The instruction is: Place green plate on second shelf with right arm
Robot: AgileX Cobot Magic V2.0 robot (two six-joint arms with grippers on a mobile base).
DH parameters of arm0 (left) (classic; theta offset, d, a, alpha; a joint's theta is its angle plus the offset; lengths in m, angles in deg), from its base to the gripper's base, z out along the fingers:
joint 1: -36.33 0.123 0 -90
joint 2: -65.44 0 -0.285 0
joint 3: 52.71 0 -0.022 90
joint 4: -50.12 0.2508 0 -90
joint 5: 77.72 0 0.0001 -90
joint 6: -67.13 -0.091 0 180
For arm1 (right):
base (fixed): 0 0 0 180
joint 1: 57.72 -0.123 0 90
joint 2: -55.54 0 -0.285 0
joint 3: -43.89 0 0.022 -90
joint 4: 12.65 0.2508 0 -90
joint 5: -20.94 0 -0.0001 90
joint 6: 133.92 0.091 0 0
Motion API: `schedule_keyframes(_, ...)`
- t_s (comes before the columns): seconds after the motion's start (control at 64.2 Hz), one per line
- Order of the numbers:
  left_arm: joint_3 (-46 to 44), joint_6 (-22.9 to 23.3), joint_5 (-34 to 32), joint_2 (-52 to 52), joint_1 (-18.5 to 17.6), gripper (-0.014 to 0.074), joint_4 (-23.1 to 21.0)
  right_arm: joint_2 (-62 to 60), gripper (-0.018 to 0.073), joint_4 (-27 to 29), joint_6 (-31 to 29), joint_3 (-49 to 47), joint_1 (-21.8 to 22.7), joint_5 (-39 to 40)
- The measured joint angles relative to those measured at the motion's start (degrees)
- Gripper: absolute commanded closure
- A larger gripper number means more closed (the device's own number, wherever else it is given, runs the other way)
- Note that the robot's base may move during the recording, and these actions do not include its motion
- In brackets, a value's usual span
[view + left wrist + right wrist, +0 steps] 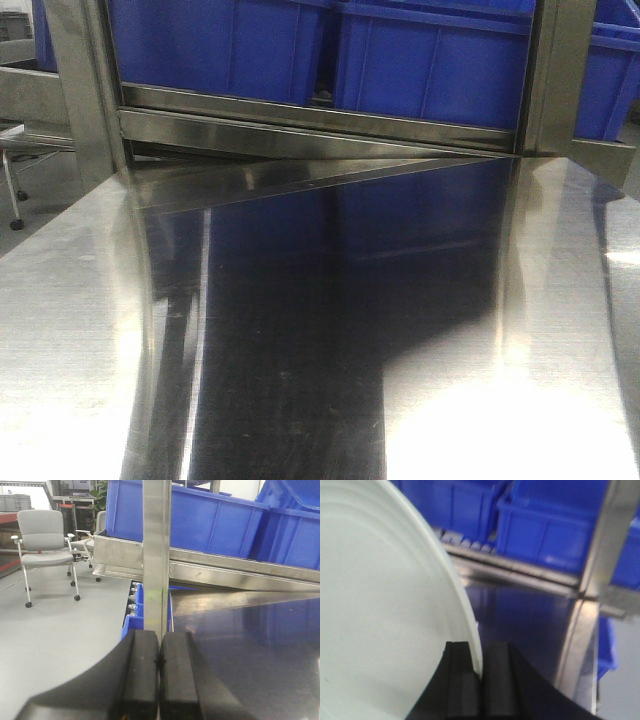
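Right wrist: fingers (497,680) pinch green plate (380,605) rim; blue bins (545,530), probably steel post (612,535), ahead.

We note the bench (560,330): brushed steel, glossy, mirror-like at frame centre. Upper frame, the bins (430,60): smooth blue plastic, slight sheen. The green plate (375,605): matt, faintly ringed. The right gripper (481,652): black, matt, rubbery.

Front view sits low over the steel surface (80,330), facing the blue bins (430,60). Left wrist view looks past my left tool (159,642), close; right wrist view past my right tool (481,652). All three share surface and bins.
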Motion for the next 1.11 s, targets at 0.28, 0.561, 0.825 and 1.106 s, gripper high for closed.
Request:
schedule_keyframes(0.28,0.0,0.0,0.0,0.0,0.0,0.0466,0.0,-11.2,0.0503,-9.1,0.0,15.3,0.0,4.0)
schedule_keyframes(0.561,0.0,0.0,0.0,0.0,0.0,0.0466,0.0,-11.3,0.0503,-9.8,-0.1,28.1,0.0,23.6)
schedule_keyframes(0.825,0.0,0.0,0.0,0.0,0.0,0.0466,0.0,-11.3,0.0503,-9.6,-0.1,36.4,0.0,35.2)
schedule_keyframes(1.106,0.0,0.0,0.0,0.0,0.0,0.0466,0.0,-11.3,0.0501,-9.6,-0.1,37.2,0.0,35.6)
